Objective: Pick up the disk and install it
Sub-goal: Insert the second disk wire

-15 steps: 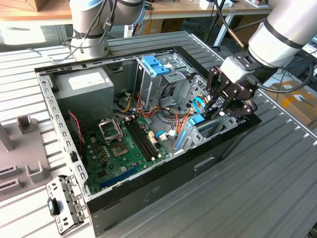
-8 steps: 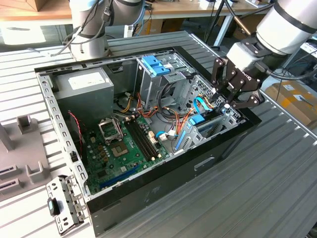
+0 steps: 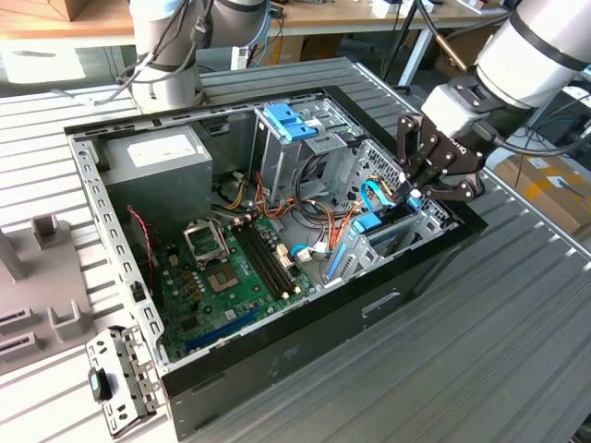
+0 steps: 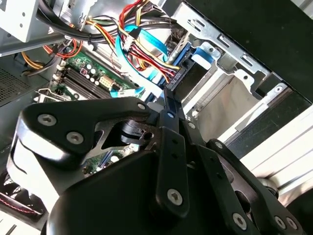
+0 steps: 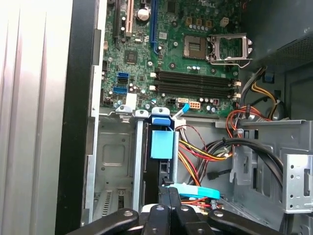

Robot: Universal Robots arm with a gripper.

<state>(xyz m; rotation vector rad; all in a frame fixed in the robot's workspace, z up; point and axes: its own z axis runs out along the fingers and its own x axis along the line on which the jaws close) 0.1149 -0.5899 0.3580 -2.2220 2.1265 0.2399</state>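
- Black gripper links sit closest in both wrist views. The two fingers are drawn together into one narrow blade, and no gap shows between them.
- Nothing visible is pinched between them. I cannot tell whether the tips touch the disk or hang just over it.
- Directly below and just ahead of the tips is the disk. It stands on edge in the drive bay, with its blue rail facing up.
- Its long axis runs straight away from the fingertips toward the motherboard, in line with the closed fingers and not across them.
- It looks seated between the bay's metal walls, so I judge the install to be far along. Whether it has latched is not visible.
- Red, yellow and orange cables and a blue flat cable crowd the side of the disk away from the case wall, near the fingers.
- In the exterior view the gripper hangs over the case at that view's right end, with the disk just beneath it.
- Farther off, a blue tray tops the far cage, and the power supply fills the far left corner, well apart from the gripper.
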